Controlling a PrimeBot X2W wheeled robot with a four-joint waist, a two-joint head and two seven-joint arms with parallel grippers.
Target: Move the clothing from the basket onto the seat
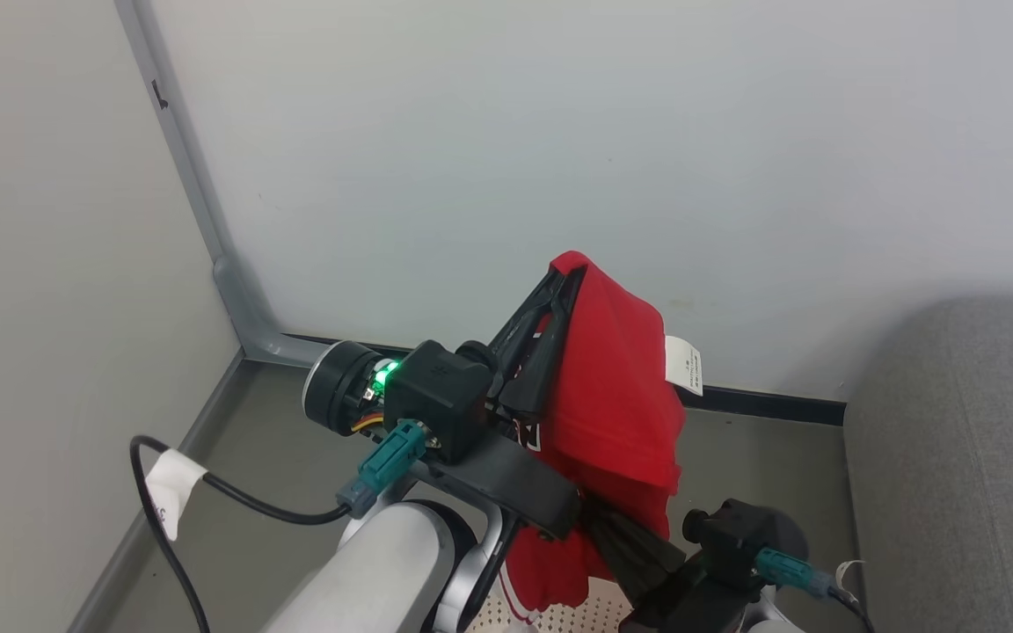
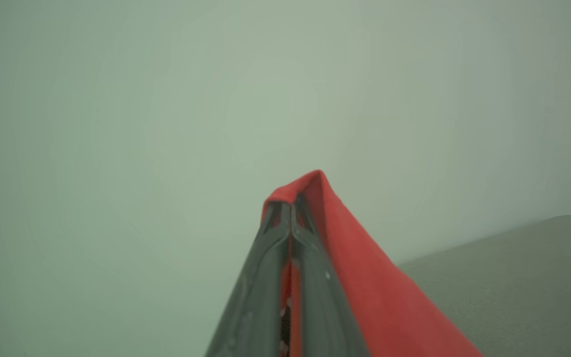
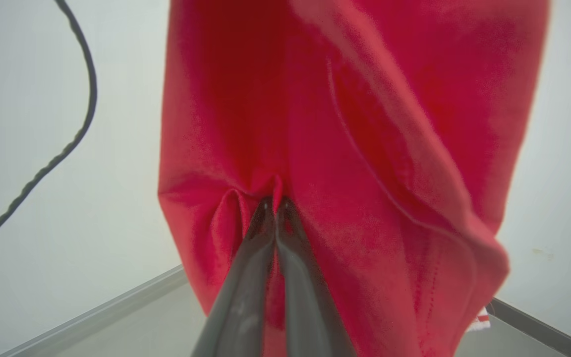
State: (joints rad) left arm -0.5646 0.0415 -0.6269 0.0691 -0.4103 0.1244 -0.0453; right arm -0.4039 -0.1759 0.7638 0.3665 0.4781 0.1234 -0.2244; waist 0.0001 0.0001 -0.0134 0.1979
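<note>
A red garment with a white label hangs in the air in front of the white wall, held up by both arms. My left gripper is shut on its top fold; the left wrist view shows the red cloth pinched between the closed fingers. Lower down, my right gripper is shut on a pleat of the same red fabric. A bit of the cream perforated basket shows at the bottom edge under the cloth. The grey seat lies to the right.
A white wall with a grey corner strip and dark baseboard stands close behind. A black cable with a white tag loops off my left forearm. Grey floor lies at the lower left.
</note>
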